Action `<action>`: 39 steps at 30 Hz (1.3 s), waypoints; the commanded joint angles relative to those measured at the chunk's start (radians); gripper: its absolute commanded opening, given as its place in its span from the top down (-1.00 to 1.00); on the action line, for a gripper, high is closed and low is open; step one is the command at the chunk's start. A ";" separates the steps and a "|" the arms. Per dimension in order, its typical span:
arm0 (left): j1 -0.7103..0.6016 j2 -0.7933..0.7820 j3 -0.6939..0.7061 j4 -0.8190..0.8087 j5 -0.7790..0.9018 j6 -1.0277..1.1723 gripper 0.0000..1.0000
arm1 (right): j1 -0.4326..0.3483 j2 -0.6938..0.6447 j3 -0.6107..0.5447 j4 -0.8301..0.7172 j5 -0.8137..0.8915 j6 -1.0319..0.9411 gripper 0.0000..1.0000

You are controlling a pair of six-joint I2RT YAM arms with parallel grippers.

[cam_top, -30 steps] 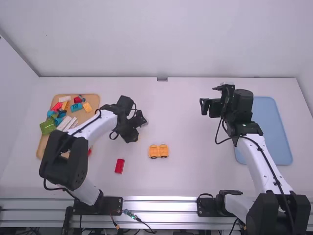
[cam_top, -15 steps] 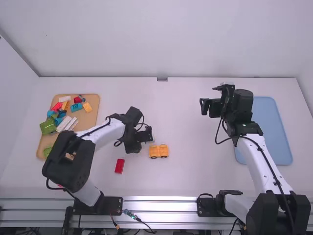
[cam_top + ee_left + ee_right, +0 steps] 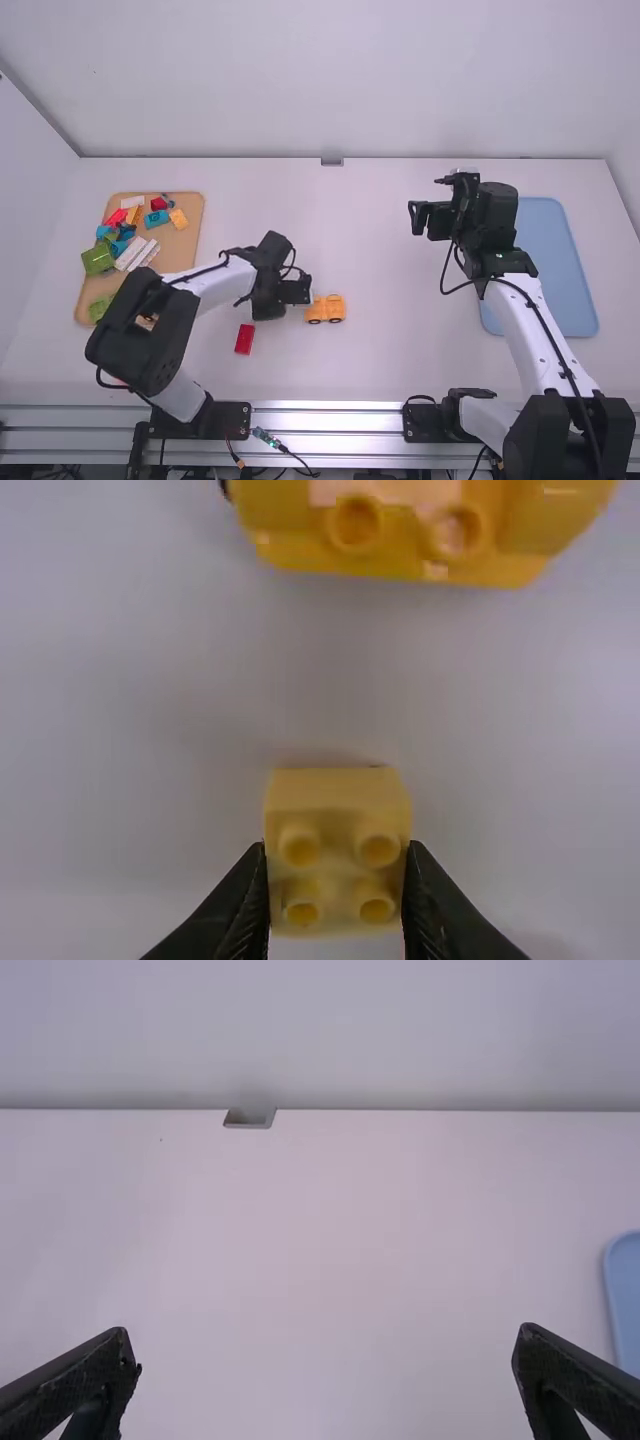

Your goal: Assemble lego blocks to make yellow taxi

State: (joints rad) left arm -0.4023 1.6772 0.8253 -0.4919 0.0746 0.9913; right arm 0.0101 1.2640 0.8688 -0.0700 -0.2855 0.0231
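Note:
My left gripper [image 3: 304, 291] is low over the table, just left of the yellow car body [image 3: 325, 309]. In the left wrist view, that gripper [image 3: 336, 858] is shut on a small yellow block [image 3: 337, 794] with its studs showing. The studded side of the car body [image 3: 400, 542] lies a short gap from the block. Over the right half of the table, my right gripper [image 3: 426, 199] is raised and still; in the right wrist view this gripper [image 3: 326, 1350] stands open, holding nothing.
A wooden tray [image 3: 187, 248] of mixed blocks lies at the left, partly behind the left arm. A red block [image 3: 244, 339] sits in front of the left gripper. The blue tray [image 3: 562, 262] is at the right, beside the right arm.
My left gripper has come toward the camera, ending beside the car body. The right arm and the car body have kept still.

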 commanded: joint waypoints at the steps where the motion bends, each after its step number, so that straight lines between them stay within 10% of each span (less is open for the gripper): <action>1: -0.001 0.004 -0.027 0.008 -0.005 0.023 -0.31 | 0.004 -0.007 0.016 0.002 -0.006 0.003 -0.98; 3: -0.003 0.004 -0.014 -0.006 -0.009 0.023 -0.98 | 0.004 -0.007 0.016 0.002 -0.006 0.002 -0.98; 17: 0.027 -0.053 0.149 -0.155 0.111 0.042 -0.98 | 0.004 -0.007 0.016 0.000 -0.006 0.003 -0.98; 28: 0.217 -0.301 -0.164 0.158 0.543 0.289 -0.98 | 0.004 -0.007 0.016 -0.031 -0.022 -0.072 -0.98; 39: 0.414 -0.278 -0.436 0.573 0.789 0.251 -0.98 | 0.040 -0.006 -0.042 -0.299 -0.639 -0.928 -0.96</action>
State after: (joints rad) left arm -0.0101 1.3884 0.3950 0.0761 0.7490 1.2205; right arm 0.0425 1.2640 0.8474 -0.3573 -0.7528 -0.6407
